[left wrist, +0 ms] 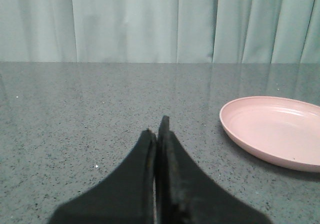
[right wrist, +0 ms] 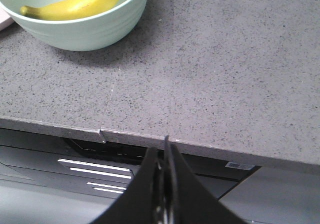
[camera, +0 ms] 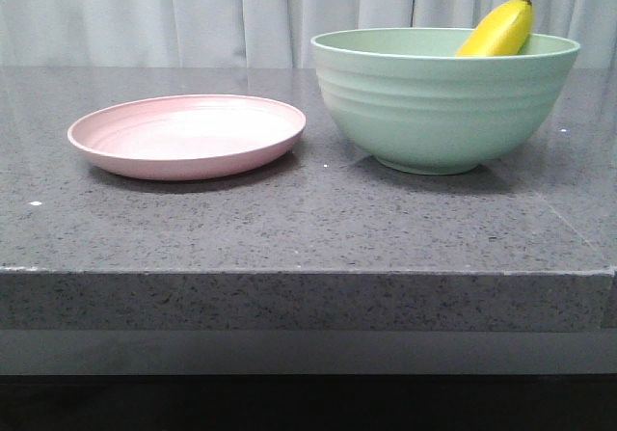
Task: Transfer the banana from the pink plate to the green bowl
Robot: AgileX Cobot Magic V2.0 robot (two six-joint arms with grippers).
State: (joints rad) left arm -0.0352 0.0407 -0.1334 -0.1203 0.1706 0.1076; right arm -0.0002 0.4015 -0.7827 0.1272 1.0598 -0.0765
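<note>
The yellow banana [camera: 499, 30] lies inside the pale green bowl [camera: 443, 103] on the right of the table, its dark end sticking up over the far rim. The right wrist view shows the banana [right wrist: 75, 3] in the bowl [right wrist: 95, 31]. The pink plate [camera: 188, 134] stands empty to the left of the bowl and also shows in the left wrist view [left wrist: 275, 134]. My left gripper [left wrist: 157, 134] is shut and empty, low over the table, apart from the plate. My right gripper [right wrist: 162, 151] is shut and empty over the table's front edge. Neither gripper shows in the front view.
The grey speckled stone table [camera: 308, 228] has a thick front edge [camera: 308, 301]. A pale curtain [camera: 193, 16] hangs behind it. The right wrist view shows the table edge [right wrist: 210, 149] with dark equipment panels [right wrist: 95, 171] below it.
</note>
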